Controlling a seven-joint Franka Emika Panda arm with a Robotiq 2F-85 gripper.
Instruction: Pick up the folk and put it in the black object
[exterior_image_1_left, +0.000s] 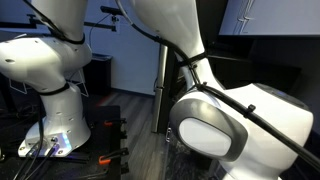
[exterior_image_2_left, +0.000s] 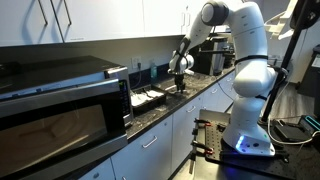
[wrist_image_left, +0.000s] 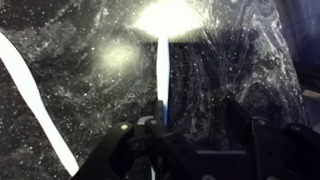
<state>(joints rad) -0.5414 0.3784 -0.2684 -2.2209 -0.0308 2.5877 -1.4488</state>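
In the wrist view a white fork lies lengthwise on the speckled black countertop (wrist_image_left: 230, 70). It runs from a bright glare spot down to my gripper (wrist_image_left: 205, 140). The jaws look spread, and the fork's near end sits just inside the left finger; no grip on it shows. In an exterior view the gripper (exterior_image_2_left: 178, 72) hangs a little above the kitchen counter (exterior_image_2_left: 200, 90), over a small dark thing (exterior_image_2_left: 180, 87) that I cannot identify. The black object does not show clearly.
A microwave (exterior_image_2_left: 60, 100) fills the near end of the counter, with a black tray (exterior_image_2_left: 148, 97) beyond it. A white strip (wrist_image_left: 35, 95) crosses the left of the wrist view. An exterior view is mostly blocked by the arm (exterior_image_1_left: 230, 120).
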